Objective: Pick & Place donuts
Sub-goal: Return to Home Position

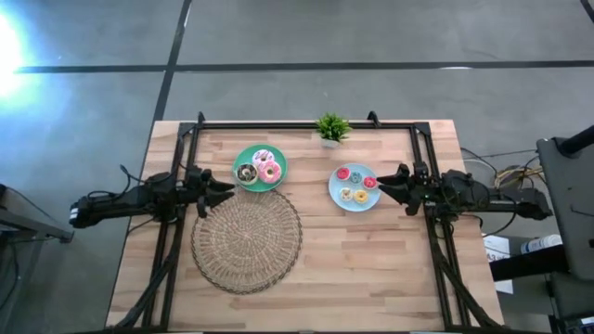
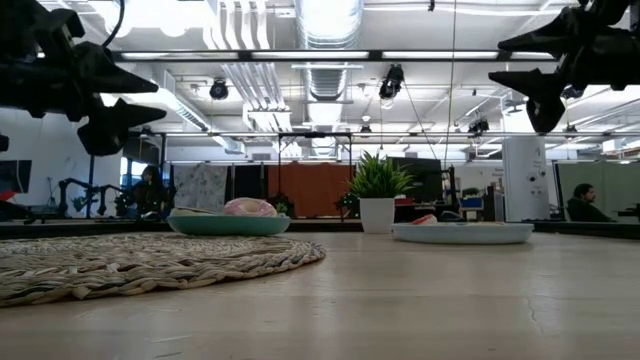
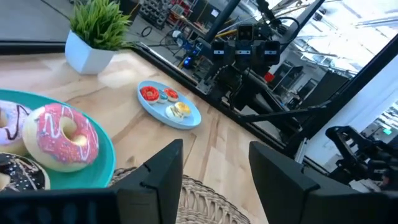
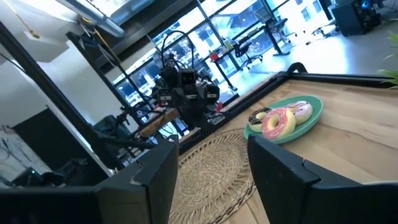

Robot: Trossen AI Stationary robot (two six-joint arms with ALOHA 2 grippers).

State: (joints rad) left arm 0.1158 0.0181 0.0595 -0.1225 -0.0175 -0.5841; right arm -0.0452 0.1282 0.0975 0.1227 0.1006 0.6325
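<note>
On my left arm, the left fingers [image 1: 223,189] are spread apart with nothing between them; in the left wrist view I look straight through the gap to the worktop [image 1: 371,269]. They point inward toward the middle of the worktop, just beside the near-left rim of the teal plate [image 1: 238,159] and above the far-left edge of the woven mat [image 1: 247,240]. In the low view they hang high over the surface, touching nothing. Behind them the left arm lies stretched out almost level, reaching back off the left side.

The right fingers [image 1: 382,185] mirror that pose: parted, empty, aimed inward at the left arm, their tips just beside the right rim of the light-blue plate [image 1: 336,191]. They also sit well above the worktop, and the right arm runs back level toward the right side.

All the donuts are on plates. The dark brown donut [image 1: 246,173], the pale sprinkled donut [image 1: 262,157] and the bright pink donut [image 1: 270,172] lie close together on the teal plate. The tiny donuts [image 1: 361,196], in pink-red, light blue, white and yellow, lie scattered on the light-blue plate. The mat carries nothing. A small potted plant [image 1: 331,129] stands at the far edge, between the two plates.
</note>
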